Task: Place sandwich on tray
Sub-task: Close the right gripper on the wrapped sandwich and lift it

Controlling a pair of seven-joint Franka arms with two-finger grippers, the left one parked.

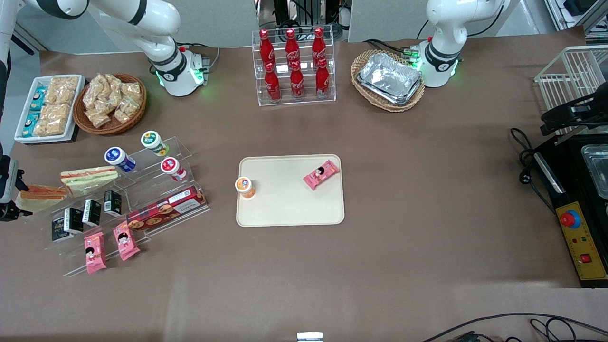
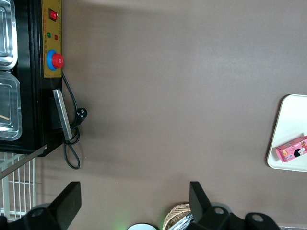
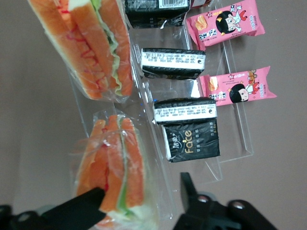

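The sandwich [image 1: 40, 194], a clear-wrapped wedge with an orange-red filling edge, lies at the working arm's end of the table on the clear display stand. In the right wrist view the sandwich [image 3: 115, 163] sits between my gripper's [image 3: 142, 187] two black fingers. One finger overlaps its wrap, the other stands apart from it. My gripper [image 1: 12, 204] is open, low at the sandwich's outer end. The cream-beige tray [image 1: 289, 209] lies at the table's middle, well away toward the parked arm; its edge also shows in the left wrist view [image 2: 290, 124].
A second wedge sandwich with greenish filling [image 1: 88, 178] lies beside the first, also in the right wrist view [image 3: 91, 48]. Black packets [image 3: 189, 139] and pink snack packets [image 3: 237, 88] sit on the clear stand [image 1: 156, 190]. An orange-lidded cup [image 1: 245, 186] and a pink packet [image 1: 321, 174] are on the tray.
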